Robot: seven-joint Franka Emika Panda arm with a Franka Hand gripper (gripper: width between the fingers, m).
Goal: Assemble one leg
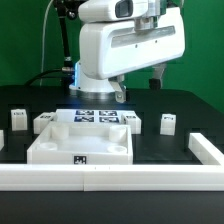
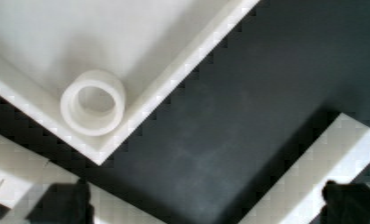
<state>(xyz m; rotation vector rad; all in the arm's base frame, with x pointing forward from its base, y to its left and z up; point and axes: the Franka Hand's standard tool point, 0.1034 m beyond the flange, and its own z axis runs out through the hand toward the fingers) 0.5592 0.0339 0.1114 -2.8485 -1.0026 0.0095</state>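
Two white rails bound the work area nearest the camera: the front rail (image 1: 100, 178) along the near edge and the side rail (image 1: 206, 150) at the exterior view's right. They are probably there to keep loose parts from sliding off the black table (image 1: 170, 150). Just behind the front rail the tray-like part (image 1: 80, 145) lies flat. The wrist view shows one corner socket (image 2: 93, 103) facing up and empty, open to an approach from above.

Beyond the tray lie small tagged blocks, on their sides and apart from one another, so each could be pinched singly. The leg (image 1: 131, 120) is just beside the tray's far corner on the exterior view's right. Another leg (image 1: 168, 123) is further right, and the far-left leg (image 1: 18, 119) stands well apart at the other side. The marker board (image 1: 95, 117) lies among them.

Nearer the camera, the gripper (image 1: 138, 90) hangs above the table near the front and side rails. Its fingertips (image 2: 57, 205) are spread wide with nothing between them. No leg is seated, so I judge the pick not yet begun.
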